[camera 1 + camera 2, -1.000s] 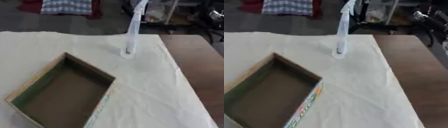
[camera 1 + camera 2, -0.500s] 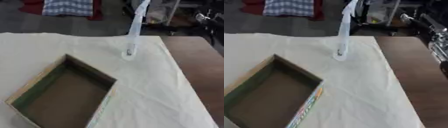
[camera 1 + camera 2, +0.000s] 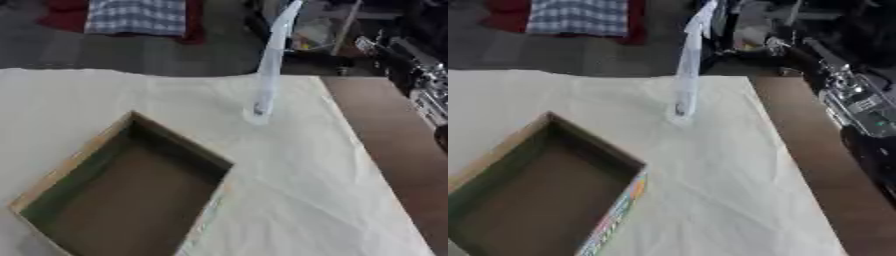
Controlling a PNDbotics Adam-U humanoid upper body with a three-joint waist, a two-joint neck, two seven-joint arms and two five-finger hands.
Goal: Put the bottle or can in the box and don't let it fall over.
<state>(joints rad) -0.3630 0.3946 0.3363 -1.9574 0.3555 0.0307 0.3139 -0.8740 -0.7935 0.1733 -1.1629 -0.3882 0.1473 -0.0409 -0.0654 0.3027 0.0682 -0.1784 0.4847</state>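
Box [image 3: 131, 195]: open cardboard, sits askew at near-left of the surface, nothing inside, dark greenish inner walls, printed strip on its right outer wall.

Bottle [image 3: 266, 70]: beyond box's far-right corner and well apart from it, standing on the cloth. Very tall and slim, pale, see-thru, top leaning a bit to the right. No hand on it.

Handling (my read): prob. light plastic, thin wall, so may give under a squeeze; smooth, so could slip. Tall w/ small foot, so tips easily, incl. on the soft cloth and again on the box floor. Best to take hold low-to-mid body, wrapping from the side, not near the top; keep it upright, lower it straight down into box and let go only once the base is flat.

Surface [image 3: 297, 200]: covered w/ cream cloth, some creases to the right of box; bare brown wood strip [image 3: 833, 190] further right.

Right hand [image 3: 866, 117]: black/silver, at the right edge, well right of box and clear of bottle; can't tell if released or clenched. Left hand: not seen.

Room beyond box: dark floor, checked fabric [image 3: 136, 15] on smth red, dark clutter behind bottle.
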